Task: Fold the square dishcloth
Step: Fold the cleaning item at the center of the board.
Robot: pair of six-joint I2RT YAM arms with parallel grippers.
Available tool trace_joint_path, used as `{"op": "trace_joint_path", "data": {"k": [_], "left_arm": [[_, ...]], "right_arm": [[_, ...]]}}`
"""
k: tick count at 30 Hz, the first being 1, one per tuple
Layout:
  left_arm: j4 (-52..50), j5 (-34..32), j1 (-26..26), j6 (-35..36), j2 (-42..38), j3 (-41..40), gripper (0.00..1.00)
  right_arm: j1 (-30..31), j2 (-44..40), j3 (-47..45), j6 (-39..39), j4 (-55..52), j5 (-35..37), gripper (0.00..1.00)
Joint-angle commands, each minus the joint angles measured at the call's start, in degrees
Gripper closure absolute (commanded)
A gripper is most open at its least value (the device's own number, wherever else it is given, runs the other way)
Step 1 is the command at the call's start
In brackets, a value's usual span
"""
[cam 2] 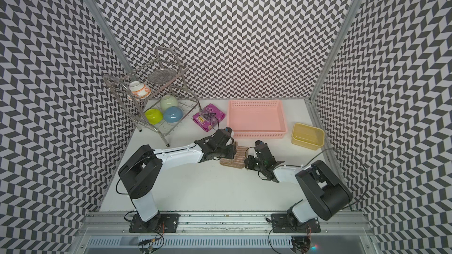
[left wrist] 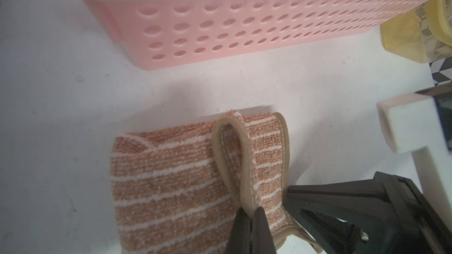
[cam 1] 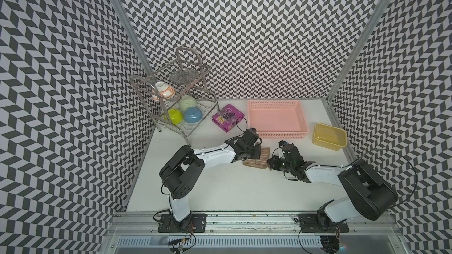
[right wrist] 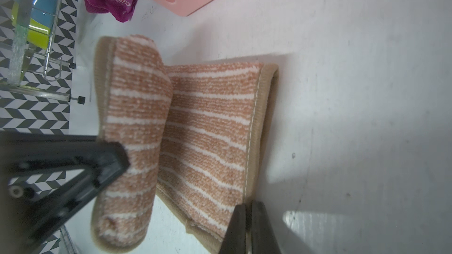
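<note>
The left gripper (left wrist: 250,213) has its jaws pressed together on the brown edge of the square dishcloth (left wrist: 171,186). The right gripper (right wrist: 247,212) pinches the cloth's edge too, with its jaws shut tight. The cloth lies partly folded on the white tabletop (cam 1: 220,186), between the two arms and near the pink basket (cam 1: 281,135). A purple packet (cam 1: 227,118) beside the basket says "100". A yellow tub (cam 1: 325,144) sits on the basket's other side.
</note>
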Motion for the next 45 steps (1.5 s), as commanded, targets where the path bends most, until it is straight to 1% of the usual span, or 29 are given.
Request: {"op": "trace_joint_path", "data": {"k": [1, 12, 30, 44, 45], "left_arm": [[3.35, 2.01, -0.55, -1.59, 1.45, 1.81, 1.0], [4.93, 4.36, -0.67, -2.47, 3.81, 2.73, 1.0], [5.77, 7.39, -1.38, -1.99, 7.45, 4.63, 1.0], [6.47, 8.25, -1.52, -2.29, 9.41, 5.66, 1.0], [6.56, 8.36, -1.56, -2.35, 9.59, 5.69, 0.99]], "right_arm": [[0.14, 0.15, -0.58, -0.7, 2.33, -0.48, 0.91], [-0.37, 0.26, -0.32, -0.95, 2.03, -0.38, 0.91], [-0.47, 0.55, -0.36, -1.06, 2.32, -0.48, 0.91], [-0.48, 0.64, -0.41, -1.15, 2.14, -0.48, 0.91], [-0.45, 0.64, -0.35, -1.14, 2.04, -0.48, 0.91]]}}
